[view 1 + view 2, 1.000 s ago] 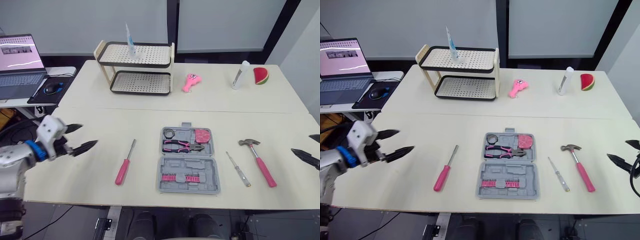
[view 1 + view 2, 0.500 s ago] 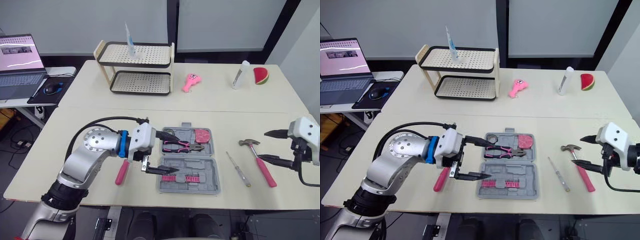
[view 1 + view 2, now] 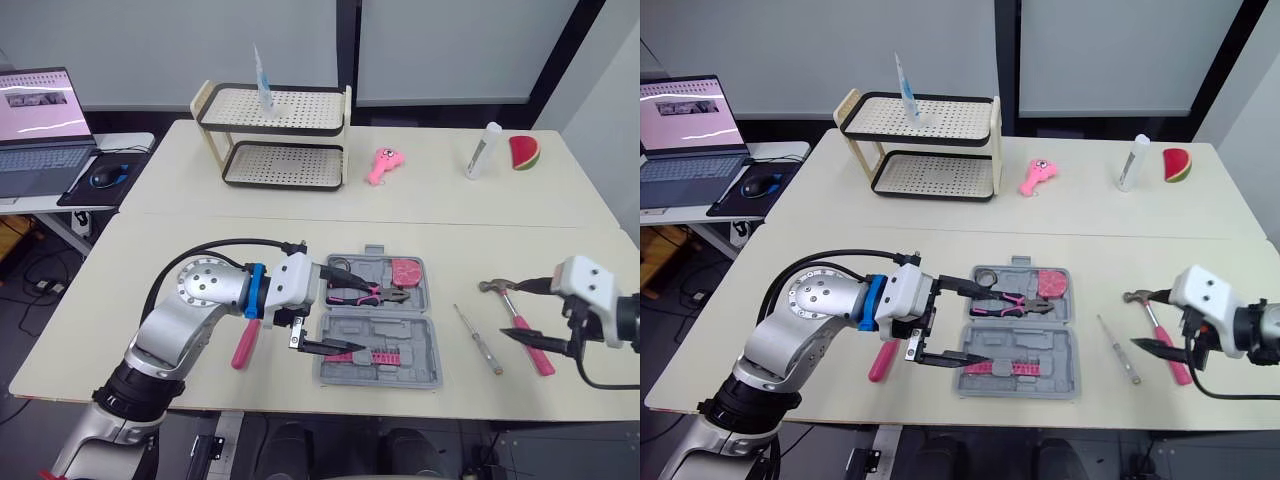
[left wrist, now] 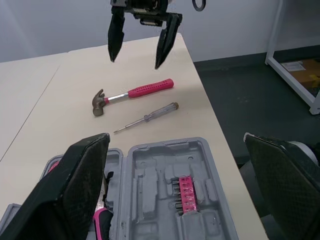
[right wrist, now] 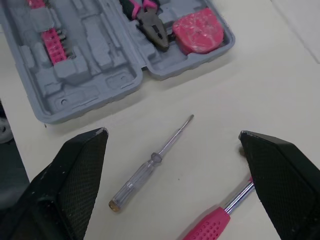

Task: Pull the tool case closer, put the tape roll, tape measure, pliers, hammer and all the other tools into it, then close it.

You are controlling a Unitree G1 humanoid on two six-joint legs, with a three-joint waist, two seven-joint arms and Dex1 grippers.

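Observation:
The grey tool case (image 3: pixel 400 352) lies open at the table's front middle. In its far half are the pink-handled pliers (image 3: pixel 360 293), a pink tape measure (image 3: pixel 404 270) and a small tape roll ring (image 3: pixel 340 266); pink bits sit in the near half. My left gripper (image 3: pixel 352 315) is open, its fingers (image 4: pixel 75 200) spread over the case's left part. A pink-handled screwdriver (image 3: pixel 241 348) lies left of the case, partly behind my left arm. To the case's right lie a clear-handled screwdriver (image 3: pixel 478 340) and the hammer (image 3: pixel 525 335). My right gripper (image 3: pixel 510 312) is open just above the hammer.
A two-tier rack (image 3: pixel 272 135) with an upright tube (image 3: pixel 260 85) stands at the back. A pink toy (image 3: pixel 382 165), a white bottle (image 3: pixel 482 150) and a watermelon slice (image 3: pixel 523 152) lie at the back right. A laptop (image 3: pixel 40 130) and mouse (image 3: pixel 105 178) sit on a side desk at left.
My left arm has swung in from the table's left edge to the tool case. My right gripper has come in from the right edge to just above the hammer.

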